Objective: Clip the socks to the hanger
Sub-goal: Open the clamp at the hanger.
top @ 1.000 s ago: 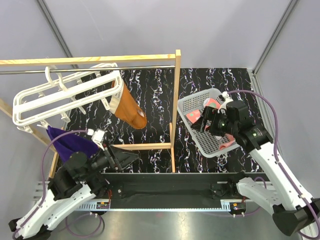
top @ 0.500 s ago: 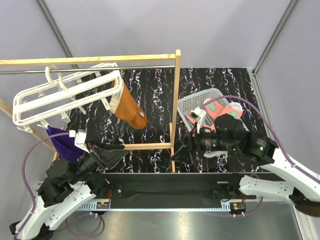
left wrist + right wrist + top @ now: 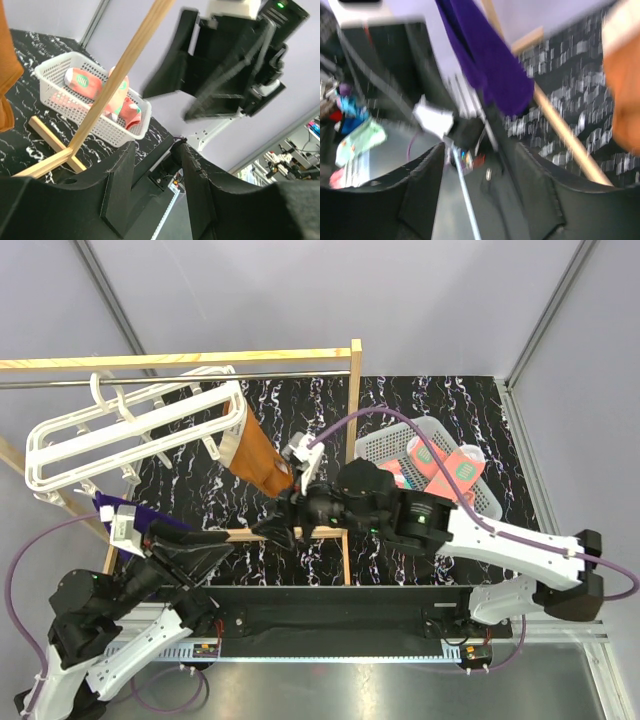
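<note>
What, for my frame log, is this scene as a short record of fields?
socks: coral-pink, lying in the white mesh basket, none clipped
hanger: white, at the left of the wooden rack
other laundry: orange-brown sock hanging from the hanger's right end; purple sock hanging lower left
left end effector: open, empty
right end effector: open, empty, reaching left past the rack post, away from the basket
task state: no pink sock picked up yet
</note>
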You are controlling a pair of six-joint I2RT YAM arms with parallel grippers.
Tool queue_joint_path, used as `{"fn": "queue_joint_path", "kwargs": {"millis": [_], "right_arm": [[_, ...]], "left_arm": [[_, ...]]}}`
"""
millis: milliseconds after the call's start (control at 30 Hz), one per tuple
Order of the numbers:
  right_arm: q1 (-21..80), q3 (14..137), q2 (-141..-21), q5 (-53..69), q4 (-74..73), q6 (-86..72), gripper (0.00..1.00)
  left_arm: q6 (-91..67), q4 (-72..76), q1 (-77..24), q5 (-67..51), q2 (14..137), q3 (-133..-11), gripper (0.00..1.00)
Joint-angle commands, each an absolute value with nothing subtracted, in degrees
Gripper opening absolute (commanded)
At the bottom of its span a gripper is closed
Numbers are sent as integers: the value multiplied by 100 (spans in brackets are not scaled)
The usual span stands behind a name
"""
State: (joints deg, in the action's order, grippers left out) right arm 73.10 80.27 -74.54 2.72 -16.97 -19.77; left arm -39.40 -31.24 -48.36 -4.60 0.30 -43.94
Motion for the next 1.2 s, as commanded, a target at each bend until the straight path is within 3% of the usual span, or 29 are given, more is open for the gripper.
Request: {"fn": "queue_joint_path", "kwargs": {"millis": [0,133,267,367,467,933,1167], "right_arm": [[7356,8385,-7760,-140,-81,-1389,63],[7356,8534,-8199,-333,816,-1099,59],[7348,9085,-8857,-736,1047,-827,62],[7348,9394,-9253,-1133,1185,-625,63],[7348,9597,-9517,-1537,1204,-431,64],[7339,9369,-9527,-1784,1520,-115,62],[7330,9404,-9615,-1863,1723,-26,54]], "left_arm": [[-3639,-3155,-4790,-931,-422,-4815,46],[-3341,-3462,-4667,-792,-185,-5535,50],[-3006,-3831,-4483,-12,113,-6413,54],[-3041,-4173,-4290,875,377,-6819,52],[-3085,-4262,-4132,1046,658,-7083,50],[-3366,-3946,-3876,1054,1133,-7119,45],[-3542,-3806,-3779,1038,1450,-7163,43]]}}
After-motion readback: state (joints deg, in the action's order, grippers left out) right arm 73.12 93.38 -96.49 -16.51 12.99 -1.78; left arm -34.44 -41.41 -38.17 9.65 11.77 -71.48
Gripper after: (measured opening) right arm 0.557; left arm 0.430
